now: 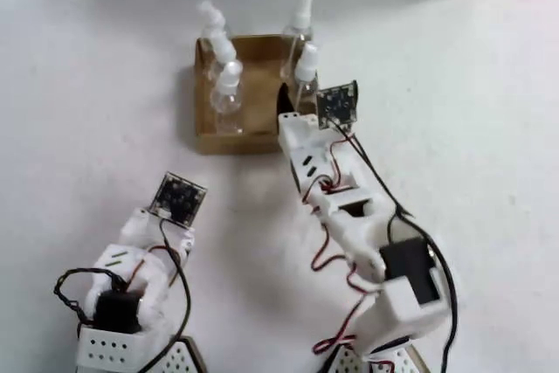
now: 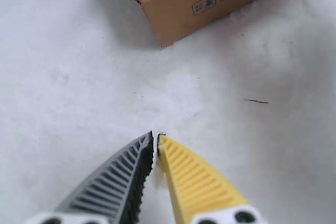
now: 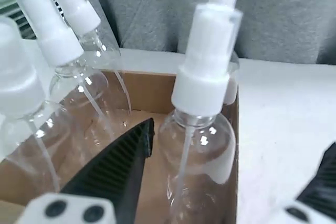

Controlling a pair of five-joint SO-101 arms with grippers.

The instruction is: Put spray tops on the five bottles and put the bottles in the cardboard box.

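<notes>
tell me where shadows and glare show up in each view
High view: the cardboard box throws a soft shadow on the table along one side. Left wrist view: a soft shadow lies on the table beside the box's corner. Right wrist view: small bright glints sit on the shoulder of the nearest bottle.

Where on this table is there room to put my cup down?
The table is bare to the left of the box and also to its right. It is crowded inside the box, with five bottles and the right claw open at its corner.
</notes>
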